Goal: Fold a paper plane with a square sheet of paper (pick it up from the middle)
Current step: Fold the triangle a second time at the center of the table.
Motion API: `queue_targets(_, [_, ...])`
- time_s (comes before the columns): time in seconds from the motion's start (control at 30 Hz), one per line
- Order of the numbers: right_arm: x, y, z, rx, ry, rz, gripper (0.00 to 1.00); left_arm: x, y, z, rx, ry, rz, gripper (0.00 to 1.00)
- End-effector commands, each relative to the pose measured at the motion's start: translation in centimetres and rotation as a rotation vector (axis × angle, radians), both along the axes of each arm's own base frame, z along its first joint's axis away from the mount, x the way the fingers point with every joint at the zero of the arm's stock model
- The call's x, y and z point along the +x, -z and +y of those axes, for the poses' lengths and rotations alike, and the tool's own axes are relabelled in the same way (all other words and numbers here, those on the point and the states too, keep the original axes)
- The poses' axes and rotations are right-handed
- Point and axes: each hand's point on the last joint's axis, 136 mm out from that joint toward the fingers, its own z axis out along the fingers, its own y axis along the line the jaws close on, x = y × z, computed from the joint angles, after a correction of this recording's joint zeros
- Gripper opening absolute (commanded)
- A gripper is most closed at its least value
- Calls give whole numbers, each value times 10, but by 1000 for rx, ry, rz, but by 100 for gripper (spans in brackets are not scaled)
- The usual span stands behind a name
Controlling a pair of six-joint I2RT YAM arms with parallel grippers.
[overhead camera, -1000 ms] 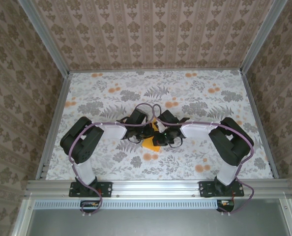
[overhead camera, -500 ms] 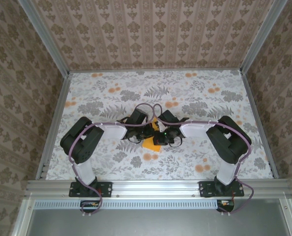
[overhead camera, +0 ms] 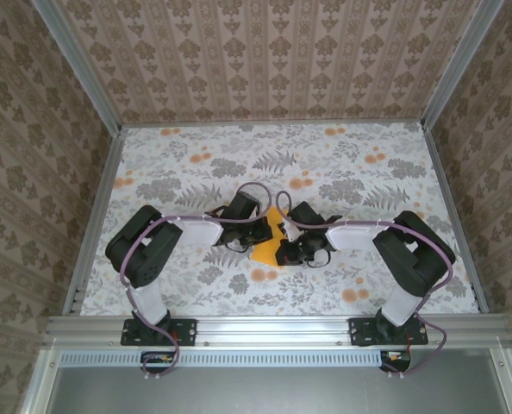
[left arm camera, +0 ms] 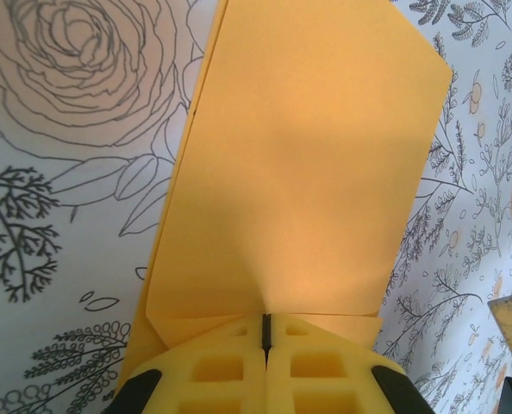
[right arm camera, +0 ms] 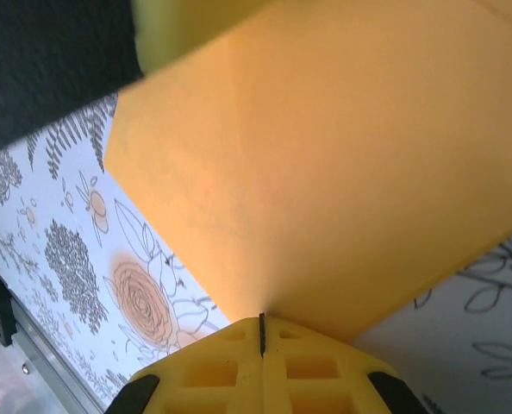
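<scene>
The left arm (overhead camera: 165, 237) and right arm (overhead camera: 394, 246) meet over the middle of a floral-printed surface (overhead camera: 385, 185), both clamped on one orange-yellow sheet of paper (overhead camera: 266, 252) (left arm camera: 299, 172) (right arm camera: 342, 172) that sits between their wrists, nearer the arms' bases than the far wall (overhead camera: 273, 60). The left fingers (left arm camera: 217, 366) are pressed tight together on the sheet's near edge, where a narrow flap is folded over. From there the sheet runs lengthwise straight away from them, its sides nearly parallel and leaning right, its far edge slanting to a corner at the upper right. A second layer shows along its left edge. The right fingers (right arm camera: 213, 371) are likewise closed, pinching the sheet where two of its edges converge, and it fans out wide and away from them. Seen from above, the sheet's long axis runs roughly near to far, one tip aimed at the far wall. Whether the sheet touches the surface or is held just above it cannot be told.
</scene>
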Motion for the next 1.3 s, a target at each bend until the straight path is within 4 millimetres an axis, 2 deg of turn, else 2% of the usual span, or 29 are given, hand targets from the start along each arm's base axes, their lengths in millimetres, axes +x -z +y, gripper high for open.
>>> queue_targets(0.0, [-41,12,-21,-74,-42,143,3,-38,60,51,240,-36,165,1])
queue_targets(0.23, [0,-27,5,11,5,5,3,-38,58,48,230,-33,161,1])
queue_targets(0.37, [17,-22,12,-5,39,-13,3,-37,57,47,227,-32,160,1])
queue_targets(0.5, [25,-11,13,-28,58,-10,3,-37,56,46,225,-32,160,1])
queue_targets(0.6, [24,-3,9,-53,60,-4,3,-37,56,46,225,-32,161,1])
queue_targets(0.73, [12,9,0,-80,53,29,2,-37,57,48,229,-36,163,1])
queue_targets(1.0, [-36,24,-30,-111,36,113,2,-37,58,52,255,-37,161,1])
queue_targets(1.07, [-36,21,-32,-99,43,93,2,-36,57,50,250,-34,158,1])
queue_targets(1.27, [-7,-14,-12,-14,80,-18,2,-32,48,43,229,-17,137,1])
